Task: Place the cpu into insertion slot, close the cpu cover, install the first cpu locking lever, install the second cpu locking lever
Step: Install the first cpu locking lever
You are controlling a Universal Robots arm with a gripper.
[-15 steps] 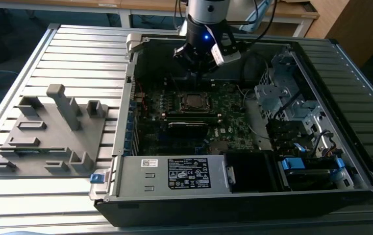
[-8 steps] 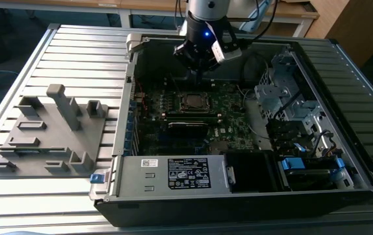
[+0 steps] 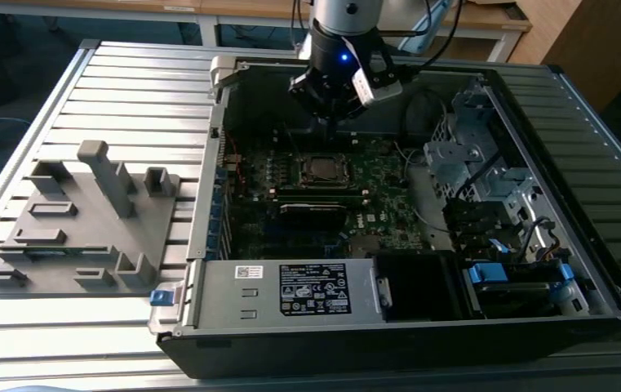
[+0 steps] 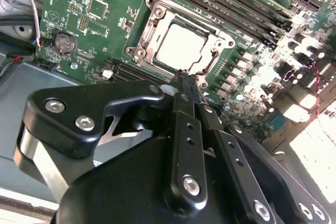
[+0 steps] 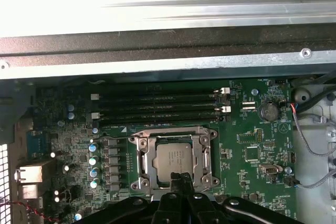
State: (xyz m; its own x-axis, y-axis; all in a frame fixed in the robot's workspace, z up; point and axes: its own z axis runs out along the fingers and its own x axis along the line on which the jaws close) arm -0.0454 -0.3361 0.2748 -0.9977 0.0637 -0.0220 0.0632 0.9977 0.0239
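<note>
The cpu, a flat square chip with a dull silver top, lies in its socket on the green motherboard. The shiny cpu cover lies flat around it, framing the chip through its window. In the second wrist view the cpu and cover sit just beyond my fingertips. My black gripper hovers above the socket's edge with its fingers pressed together and nothing between them. In the exterior view the gripper hangs over the open computer case, a short way above the socket.
The case walls ring the motherboard. A black memory stick lies beside the socket, and memory slots run along it. A power supply, a drive cage and loose cables crowd the case. A grey fixture block stands outside.
</note>
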